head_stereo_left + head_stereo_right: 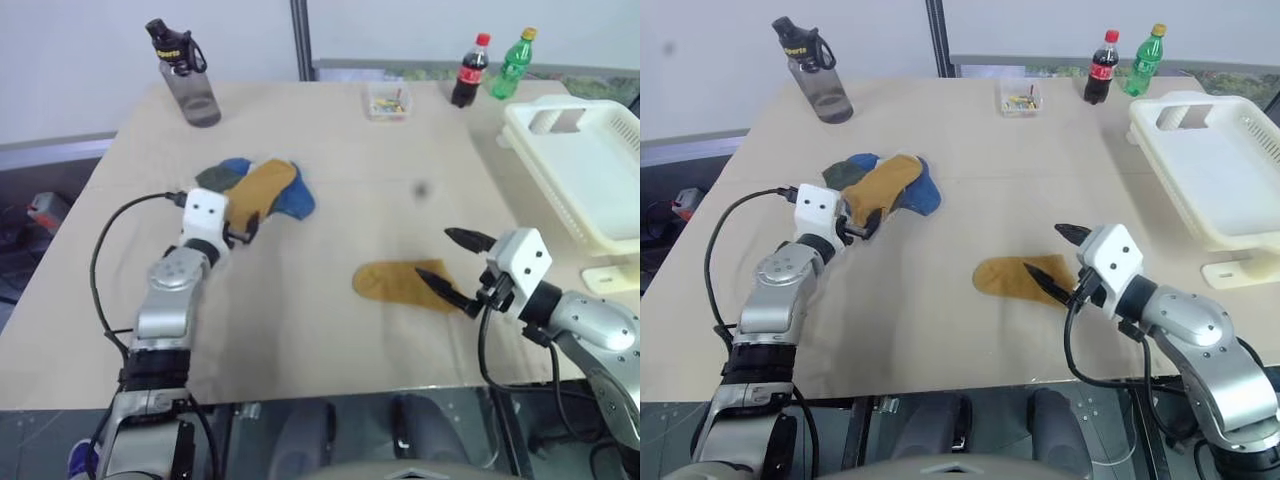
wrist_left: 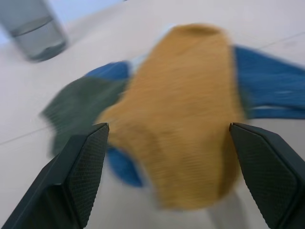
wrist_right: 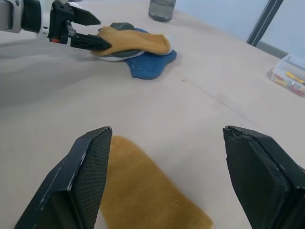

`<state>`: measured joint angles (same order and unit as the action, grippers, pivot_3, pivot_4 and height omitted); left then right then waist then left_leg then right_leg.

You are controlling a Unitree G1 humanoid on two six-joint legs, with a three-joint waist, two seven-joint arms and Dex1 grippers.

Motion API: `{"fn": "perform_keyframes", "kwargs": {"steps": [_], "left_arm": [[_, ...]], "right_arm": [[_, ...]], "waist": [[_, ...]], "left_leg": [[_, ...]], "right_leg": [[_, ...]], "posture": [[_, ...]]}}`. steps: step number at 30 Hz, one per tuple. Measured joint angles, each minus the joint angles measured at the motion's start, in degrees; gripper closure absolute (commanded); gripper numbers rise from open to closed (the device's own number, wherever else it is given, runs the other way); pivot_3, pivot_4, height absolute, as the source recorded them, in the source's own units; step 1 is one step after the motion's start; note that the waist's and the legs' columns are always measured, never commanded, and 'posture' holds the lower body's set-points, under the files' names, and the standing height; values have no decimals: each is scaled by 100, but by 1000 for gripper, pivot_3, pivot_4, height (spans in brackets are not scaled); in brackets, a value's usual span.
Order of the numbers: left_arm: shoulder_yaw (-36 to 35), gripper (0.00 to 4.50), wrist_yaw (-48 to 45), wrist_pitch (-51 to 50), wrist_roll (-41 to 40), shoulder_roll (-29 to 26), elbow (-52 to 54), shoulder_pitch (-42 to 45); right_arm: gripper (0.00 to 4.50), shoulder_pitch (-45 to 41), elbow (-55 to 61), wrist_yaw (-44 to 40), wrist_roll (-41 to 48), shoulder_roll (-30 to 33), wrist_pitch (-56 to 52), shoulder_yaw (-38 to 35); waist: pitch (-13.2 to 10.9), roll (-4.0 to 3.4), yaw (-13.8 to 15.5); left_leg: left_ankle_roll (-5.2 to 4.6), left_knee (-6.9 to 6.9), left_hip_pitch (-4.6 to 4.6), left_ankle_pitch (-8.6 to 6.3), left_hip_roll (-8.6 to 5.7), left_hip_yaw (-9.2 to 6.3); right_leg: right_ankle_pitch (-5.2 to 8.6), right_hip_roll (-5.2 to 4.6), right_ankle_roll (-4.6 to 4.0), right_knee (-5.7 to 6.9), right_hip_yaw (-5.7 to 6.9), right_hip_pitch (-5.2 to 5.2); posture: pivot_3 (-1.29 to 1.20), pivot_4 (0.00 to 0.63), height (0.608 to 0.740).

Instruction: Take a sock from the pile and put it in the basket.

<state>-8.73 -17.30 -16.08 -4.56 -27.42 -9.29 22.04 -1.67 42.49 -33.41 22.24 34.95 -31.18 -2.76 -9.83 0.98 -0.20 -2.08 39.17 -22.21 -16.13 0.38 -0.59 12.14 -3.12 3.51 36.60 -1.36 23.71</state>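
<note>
On the tan table [image 1: 330, 330]: 1 pile [image 1: 258, 187] of socks, mustard on top over blue, dark green and a pale sliver, lying left of centre; 1 loose mustard sock [image 1: 398, 284] lying flat by itself, well apart from the pile and short of the basket [image 1: 585, 175] at the right edge. Left gripper [image 1: 240, 230]: fingers spread wide, level, at the pile's near edge, pinching nothing. Right gripper [image 1: 455, 268]: fingers spread, poised well above the loose sock's right end, nothing between them. Risks, as judged: the left fingers could close on 2 layers at once, since the mustard sock overlaps the blue; the right could pinch only a fold of the loose sock and drop it before the basket, which sits well to its right; both arms working together might cross over the table's middle. Containers: basket, nothing visible inside; 1 small clear box [image 1: 388, 100] of coloured bits at the far edge; 1 grey bottle [image 1: 187, 75]; 1 cola bottle [image 1: 468, 72], dark liquid; 1 green bottle [image 1: 513, 64].
</note>
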Motion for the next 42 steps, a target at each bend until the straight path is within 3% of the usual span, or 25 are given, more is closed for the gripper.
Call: {"fn": "perform_keyframes", "kwargs": {"steps": [1,4,11,17,21,24,27,32,33,35,39,42], "left_arm": [[0,157,2,-9,-5,11,-41,11],[3,1015,-3,-75,-34,130,-117,43],[-198,4482,-179,-336,-537,248,48,-28],[-620,4482,-629,-968,-1477,249,654,-370],[-967,4482,-1283,-2079,-2802,110,1510,-905],[-1156,4482,-1705,-2901,-3553,-289,1894,-1500],[-1265,4482,-1988,-3221,-3766,-586,1937,-2114],[-1579,4482,-1965,-3218,-3838,-709,1912,-2151],[-1579,3839,-1964,-3218,-3842,-708,1913,-2116],[-1565,3624,-1975,-3191,-3837,-709,1912,-2036],[-1542,1664,-1876,-3182,-3809,-707,1788,-1909],[-1560,1664,-1667,-3185,-3721,-714,1553,-1780]], "right_arm": [[656,-8,-4,7,-23,0,14,16],[656,-9,-33,20,-138,0,26,88],[656,-67,-77,34,-189,-17,26,122],[656,-220,-240,16,-207,-56,39,214],[656,-346,-376,-9,-227,-73,105,302],[656,-391,-438,-39,-232,-86,147,356],[656,-392,-485,-93,-233,-89,148,387],[656,-411,-537,-165,-231,-115,179,476],[656,-424,-544,-171,-231,-121,183,482],[656,-481,-583,-202,-235,-149,211,514],[656,-559,-701,-232,-262,-164,261,550],[656,-559,-706,-247,-262,-165,264,565]], "waist": [[0,0,2],[0,0,8],[0,0,-26],[0,1,-43],[-2,2,-50],[-2,3,-78],[-4,1,-69],[-4,6,8],[-4,6,6],[-4,6,-10],[-4,6,-39],[-5,6,-43]], "left_leg": [[0,1,0,0,0,0],[0,1,0,0,0,0],[1,0,2,0,2,0],[1,1,2,0,7,0],[1,0,2,0,13,-1],[1,-4,9,0,15,5],[1,-5,11,0,16,6],[2,1,13,1,15,3],[2,0,12,1,15,4],[2,-1,12,1,15,4],[2,-4,11,0,15,6],[2,-4,12,0,15,6]], "right_leg": [[0,0,0,0,1,0],[0,0,0,1,2,-1],[0,0,-1,3,0,0],[0,-2,-1,4,0,0],[0,-4,-1,5,0,1],[2,-1,-3,7,-4,2],[13,0,-22,8,-4,3],[16,-3,-26,8,-2,-4],[16,-3,-26,7,-2,-4],[16,-2,-27,7,-2,-3],[15,-2,-26,6,-4,0],[14,-2,-25,7,-4,0]], "posture": [[0,150,740],[0,150,740],[0,150,740],[0,150,740],[0,150,740],[0,150,740],[0,150,740],[0,150,740],[0,150,740],[0,150,740],[0,150,740],[0,150,740]]}}
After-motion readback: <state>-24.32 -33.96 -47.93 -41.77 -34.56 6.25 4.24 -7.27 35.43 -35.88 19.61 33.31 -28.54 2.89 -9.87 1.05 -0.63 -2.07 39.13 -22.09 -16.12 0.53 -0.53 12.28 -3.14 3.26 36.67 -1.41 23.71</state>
